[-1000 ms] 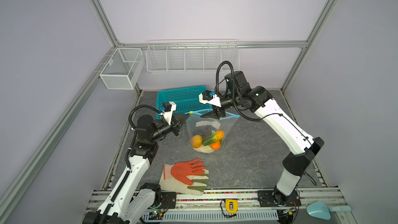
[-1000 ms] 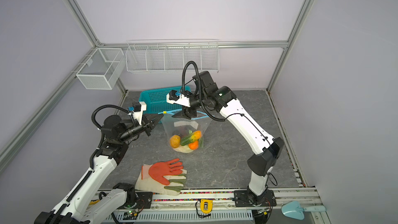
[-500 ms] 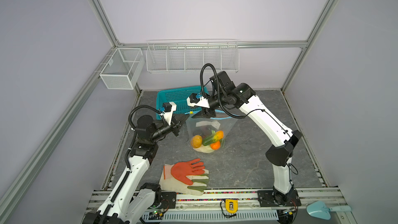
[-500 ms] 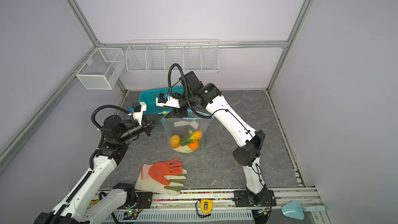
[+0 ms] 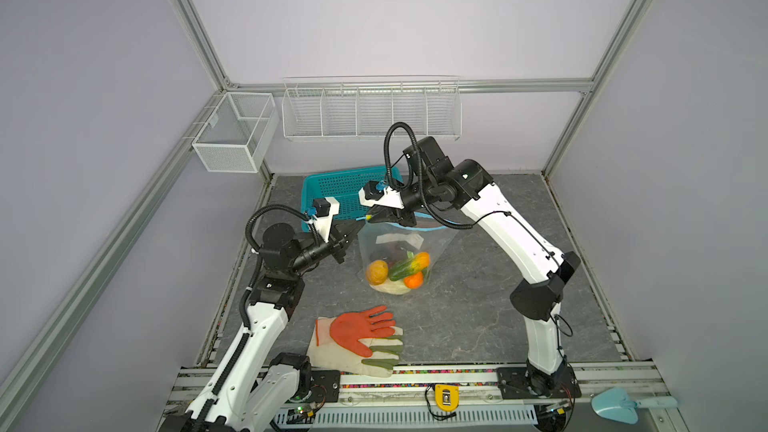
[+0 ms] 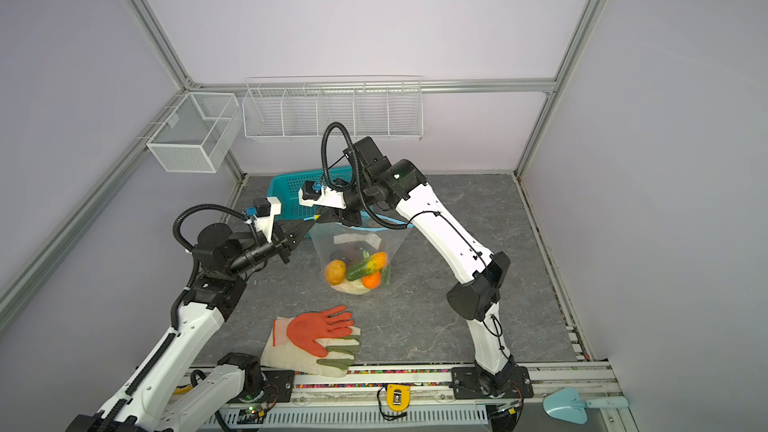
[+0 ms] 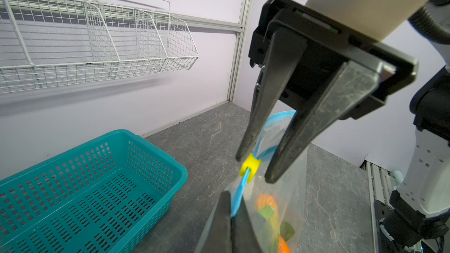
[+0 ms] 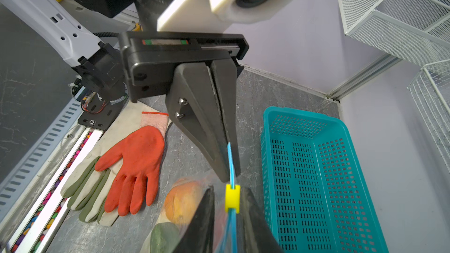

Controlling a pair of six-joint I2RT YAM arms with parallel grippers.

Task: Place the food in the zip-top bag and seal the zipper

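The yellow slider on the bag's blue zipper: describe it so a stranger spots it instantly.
Beside the teal perforated plastic basket at the back stands a clear plastic zip-top bag. On its light blue zipper strip, straddled by the right gripper, sits the small slider: the only yellow piece on that strip.
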